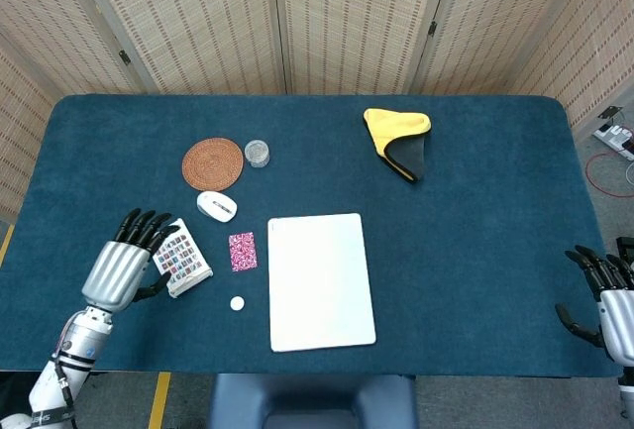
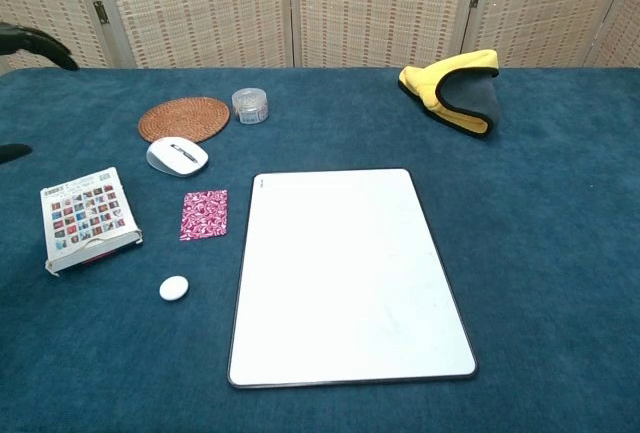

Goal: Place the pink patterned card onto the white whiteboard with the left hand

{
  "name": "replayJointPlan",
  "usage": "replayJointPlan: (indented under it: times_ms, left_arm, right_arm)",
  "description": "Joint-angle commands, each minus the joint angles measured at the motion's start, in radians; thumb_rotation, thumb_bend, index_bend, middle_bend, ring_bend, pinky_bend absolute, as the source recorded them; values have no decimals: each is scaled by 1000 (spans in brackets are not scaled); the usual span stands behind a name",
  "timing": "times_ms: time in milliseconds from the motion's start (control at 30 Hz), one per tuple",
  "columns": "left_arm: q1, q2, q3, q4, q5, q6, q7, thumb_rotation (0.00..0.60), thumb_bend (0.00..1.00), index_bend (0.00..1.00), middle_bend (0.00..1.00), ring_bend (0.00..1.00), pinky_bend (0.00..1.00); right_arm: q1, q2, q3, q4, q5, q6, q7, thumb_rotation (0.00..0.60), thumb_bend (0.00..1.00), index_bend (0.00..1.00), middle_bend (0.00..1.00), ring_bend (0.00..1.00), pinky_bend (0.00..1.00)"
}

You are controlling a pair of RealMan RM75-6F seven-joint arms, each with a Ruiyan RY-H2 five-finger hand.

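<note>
Head view: blue felt table (image 1: 475, 181) before woven folding screens (image 1: 337, 18). Pink patterned card (image 1: 243, 251) flat on the felt, at nine o'clock of the whiteboard (image 1: 320, 281), just apart. Left hand (image 1: 127, 266) spread, empty, overlapping the boxed card pack (image 1: 183, 261). Right hand (image 1: 606, 300) spread at four o'clock.

Chest view: same card (image 2: 204, 214), whiteboard (image 2: 345, 273); dark fingertips (image 2: 35, 43) at ten o'clock.

Pink patterned card (image 1: 243, 251) (image 2: 204, 215): a small rectangle with a magenta-and-white swirl print, lying flat on the blue table surface just left of the whiteboard, apart from its edge. White whiteboard (image 1: 321, 281) (image 2: 346, 275): a large blank rectangular panel with rounded corners and a dark rim, lying flat, long side running front to back.
</note>
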Motion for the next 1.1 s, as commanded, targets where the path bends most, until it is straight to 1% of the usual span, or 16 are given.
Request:
replayJointPlan:
  times_ms: [33,200,400,600,767,900,1100]
  left_arm:
    - [-90,-49,-33,6,-64,-107,44,600,355,218,130,99,0]
    - [-184,-108,-50,19,-183,-219,162,600,347,222,122,97,0]
    - [-270,-190,-63,46,-353,-277,287,600,330,227,116,97,0]
    - [-347,-265,-55,98,-521,-272,423,600,325,229,108,93,0]
    - [-401,-303,-39,128,-663,-272,498,600,321,230,88,80,0]
    - [-429,-323,-25,155,-720,-280,503,600,301,210,78,75,0]
    - [-459,-355,8,189,-764,-253,537,600,285,156,77,74,0]
  right_arm:
    - [-1,2,-1,0,1,0,2,600,308,160,168,203,104]
    - [-8,4,-1,1,4,6,5,600,309,160,168,203,105]
    - [-11,3,0,7,11,2,11,600,308,160,168,203,104]
    - [-9,1,1,14,12,-2,16,600,308,160,168,203,105]
    - [-11,1,1,19,17,-6,22,600,308,160,168,203,105]
    - [-13,3,1,20,16,-3,24,600,308,160,168,203,105]
    - [-18,7,1,18,17,1,23,600,308,160,168,203,105]
